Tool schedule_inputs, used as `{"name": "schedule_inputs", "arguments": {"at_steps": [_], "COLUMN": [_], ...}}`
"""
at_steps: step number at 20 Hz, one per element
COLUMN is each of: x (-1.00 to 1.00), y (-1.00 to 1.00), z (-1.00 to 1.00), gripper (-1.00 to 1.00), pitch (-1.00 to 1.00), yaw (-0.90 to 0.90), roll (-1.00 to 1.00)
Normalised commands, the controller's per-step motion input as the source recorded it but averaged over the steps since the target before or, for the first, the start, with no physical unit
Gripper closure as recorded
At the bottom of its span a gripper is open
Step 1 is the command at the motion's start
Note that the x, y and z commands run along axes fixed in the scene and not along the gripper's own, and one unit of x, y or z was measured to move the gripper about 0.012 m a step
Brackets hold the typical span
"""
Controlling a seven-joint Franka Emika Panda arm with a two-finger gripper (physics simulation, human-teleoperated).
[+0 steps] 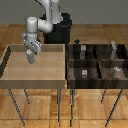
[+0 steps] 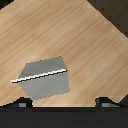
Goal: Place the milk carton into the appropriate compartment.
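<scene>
The milk carton [image 2: 45,77] is a small grey box with a pale ridge line across its top. It stands on the light wood floor of the tray [image 1: 10,75] at the exterior view's left. My gripper [image 2: 64,102] is open and empty, hanging above the carton. Both fingertips [image 2: 22,103] show at the edge of the wrist view, spread wide apart. The carton lies off-centre, nearer one fingertip, and neither touches it. In the exterior view my gripper [image 1: 31,58] hangs over the tray's far left part, and I cannot tell the carton apart from it there.
A dark bin [image 1: 97,61] with several compartments stands at the exterior view's right. It holds a small grey cube [image 1: 85,73], a pale object [image 1: 116,70] and a taller pale slab [image 1: 114,47]. The tray has raised wooden walls. The robot base [image 1: 57,30] stands behind.
</scene>
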Motion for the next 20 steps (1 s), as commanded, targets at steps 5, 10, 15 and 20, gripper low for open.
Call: {"name": "schedule_inputs", "arguments": {"at_steps": [5,10,15,20], "x": [0.2,0.0,0.0,0.2], "y": [0.0,-0.2,0.0,0.0], "z": [0.0,0.0,0.4,0.0], "gripper": [-1.0,-1.0,-1.0,-1.0], "pitch": [0.0,0.0,0.0,0.0], "yaw": [0.0,0.0,0.0,0.0], "roll": [0.0,0.0,0.0,0.0]}}
